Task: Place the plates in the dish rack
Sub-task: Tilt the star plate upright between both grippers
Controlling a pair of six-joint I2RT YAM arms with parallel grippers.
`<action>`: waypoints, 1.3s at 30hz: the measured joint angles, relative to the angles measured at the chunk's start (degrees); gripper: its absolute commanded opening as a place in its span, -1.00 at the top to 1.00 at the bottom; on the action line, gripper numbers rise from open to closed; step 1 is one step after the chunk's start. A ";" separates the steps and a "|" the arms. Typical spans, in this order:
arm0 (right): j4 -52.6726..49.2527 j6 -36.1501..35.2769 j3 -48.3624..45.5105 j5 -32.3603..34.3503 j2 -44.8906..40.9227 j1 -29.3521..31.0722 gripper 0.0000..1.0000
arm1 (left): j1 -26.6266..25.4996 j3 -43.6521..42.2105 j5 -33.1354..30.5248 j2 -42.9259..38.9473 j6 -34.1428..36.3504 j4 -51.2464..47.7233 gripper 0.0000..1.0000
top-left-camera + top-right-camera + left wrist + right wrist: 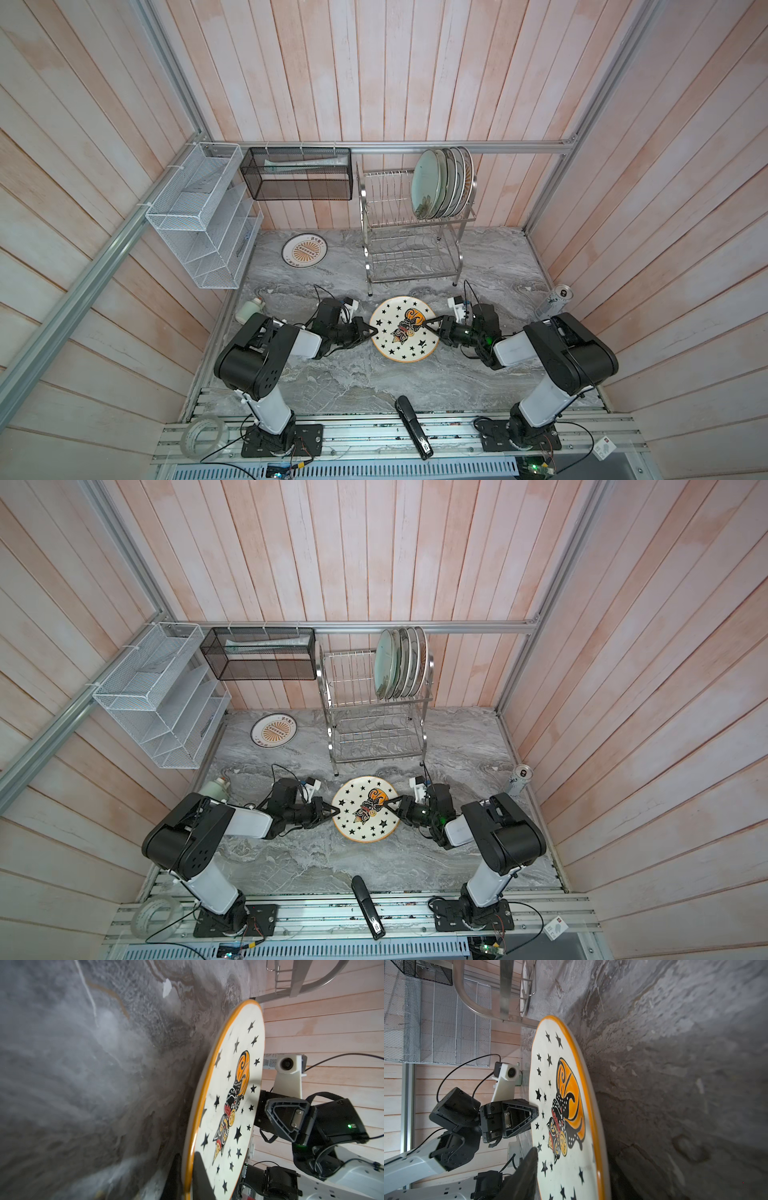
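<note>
The star plate (405,328) – cream, orange-rimmed, scattered with black stars around a painted figure – is in the middle of the tabletop (332,374), just in front of the dish rack (415,253), with one tool at each side of it. The left tool (374,331) is pinched tight on the plate's left rim; the left wrist view shows one of its fingers (200,1169) lying on the printed face and the other under the rim. The right tool (428,325) reaches in from the right edge with its jaws partly apart, one finger (529,1167) over the plate's face; the pictures do not show it gripping. Whether the plate's underside rests fully on the tabletop cannot be told. The dish rack stands against the far edge, right of centre, and a row of plates (442,183) stands upright at the right end of its upper tier – the lower tier holds nothing. A sunburst plate (304,250) lies flat near the far left corner, well apart from both tools.
</note>
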 measured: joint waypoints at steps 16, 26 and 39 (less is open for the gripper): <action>-1.51 -0.76 0.00 -0.02 -3.50 -0.31 0.17 | 0.00 -0.11 0.22 -3.54 0.02 0.81 1.00; -3.04 -1.99 0.00 -0.09 -8.44 -0.31 0.19 | 0.00 -0.70 0.24 -7.85 0.46 0.79 1.00; -6.34 -2.78 0.00 0.13 -13.46 -0.31 0.22 | -0.02 -0.52 0.59 -10.43 0.94 -0.11 1.00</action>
